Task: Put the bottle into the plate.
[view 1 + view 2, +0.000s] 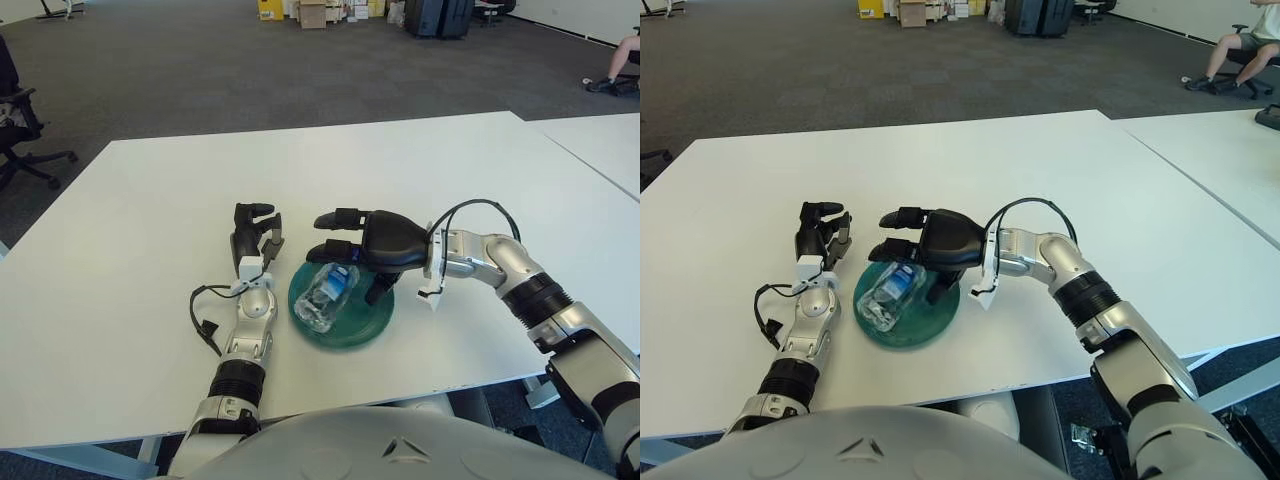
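A small clear plastic bottle with a blue label (328, 290) lies on its side inside the round dark-green plate (372, 322) near the front of the white worktop (130, 240). The bottle's cap end points toward the plate's far rim and its base toward the near-left rim, so it sits within the plate but off to the left part of it.

The right hand (352, 243), black and three-fingered, hovers over the far side of the plate. Its two upper fingers (337, 217) reach out leftward and look spread, while the thumb comes down beside the bottle's cap end, just inside the plate. The hand appears loosened, fairly wide, and not clamped on the bottle, though whether a finger touches the cap I cannot tell.

The left hand (256, 236) shows just left of the plate, fingers raised and relaxed, holding nothing.

Judging from this, the placing looks essentially done, and the risks lie in the retreat. The bottle is round and lies on a shallow dish, so a finger catching the cap as the right hand lifts could roll it toward the left rim and out onto the worktop. The thumb, being low inside the plate, could also drag the plate itself. The left hand is close enough that any movement could bump the rim
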